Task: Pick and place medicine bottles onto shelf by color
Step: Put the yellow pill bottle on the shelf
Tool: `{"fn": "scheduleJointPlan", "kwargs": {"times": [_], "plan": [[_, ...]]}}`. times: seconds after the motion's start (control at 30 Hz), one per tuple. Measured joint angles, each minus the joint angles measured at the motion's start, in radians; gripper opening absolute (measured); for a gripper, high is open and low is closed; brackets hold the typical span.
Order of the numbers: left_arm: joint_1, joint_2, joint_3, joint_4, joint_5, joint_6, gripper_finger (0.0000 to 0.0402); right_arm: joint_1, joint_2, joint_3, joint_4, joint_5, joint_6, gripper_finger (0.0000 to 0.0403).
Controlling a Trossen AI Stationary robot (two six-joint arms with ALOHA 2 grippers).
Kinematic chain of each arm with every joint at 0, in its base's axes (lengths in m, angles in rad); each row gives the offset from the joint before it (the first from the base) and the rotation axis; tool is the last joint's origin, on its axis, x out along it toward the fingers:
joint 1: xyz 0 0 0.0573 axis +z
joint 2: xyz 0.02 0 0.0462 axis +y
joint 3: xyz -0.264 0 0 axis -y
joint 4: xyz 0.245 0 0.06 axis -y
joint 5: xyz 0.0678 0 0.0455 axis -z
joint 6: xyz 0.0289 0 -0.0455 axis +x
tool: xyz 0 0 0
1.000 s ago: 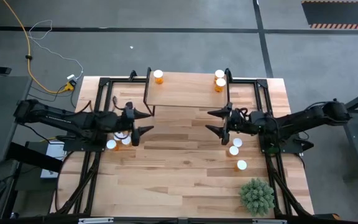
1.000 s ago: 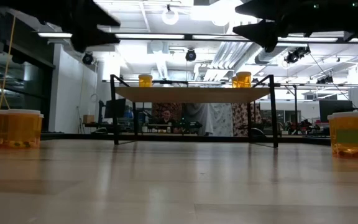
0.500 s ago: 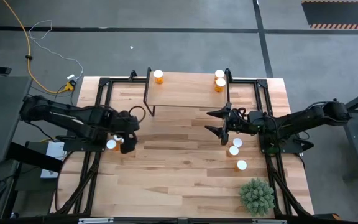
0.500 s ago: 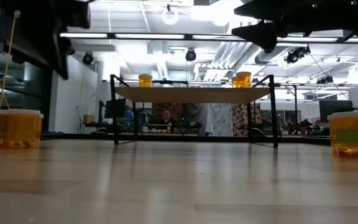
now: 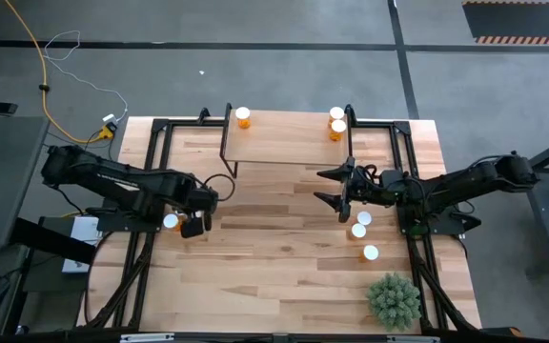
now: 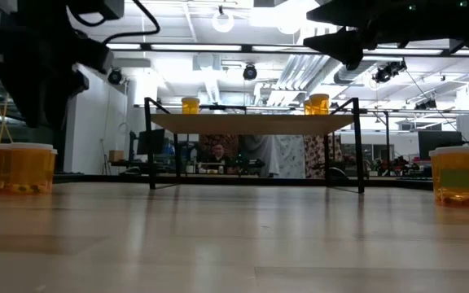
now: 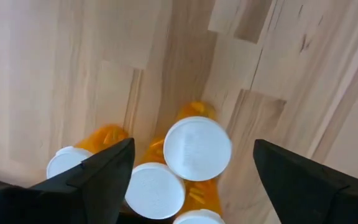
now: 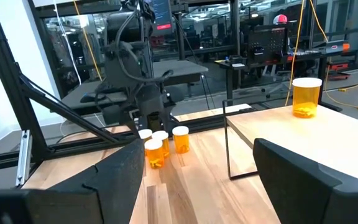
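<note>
Several orange medicine bottles with white caps stand in a cluster near the table's left edge (image 5: pixel 171 221). My left gripper (image 5: pixel 194 217) hangs over this cluster, pointing down and open. In the left wrist view its fingers stand on either side of several caps (image 7: pixel 197 148) without touching them. Three more bottles (image 5: pixel 358 231) stand on the table at the right. My right gripper (image 5: pixel 319 186) hovers open beside them, above the table. The shelf (image 5: pixel 284 143) stands at the far edge and carries one bottle on its left end (image 5: pixel 243 116) and two on its right end (image 5: pixel 337 121).
A green spiky plant (image 5: pixel 394 300) sits at the near right corner. Black frame rails (image 5: pixel 151 152) run along both table sides. Bare wood lies between the two bottle groups, in front of the shelf (image 6: pixel 255 123).
My left gripper has drawn back from near the shelf's left leg toward the table's left and near edges. It has tipped from level to pointing down over the left bottle cluster, and it has stayed open. The right arm and the bottles have kept still.
</note>
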Motion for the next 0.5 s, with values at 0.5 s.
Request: {"fn": "scheduleJointPlan", "kwargs": {"times": [0.5], "plan": [[0.008, 0.108, 0.000, -0.012, 0.020, 0.116, 0.0335, 0.001, 0.000, 0.000, -0.006, 0.000, 0.008, 0.0291]]}}
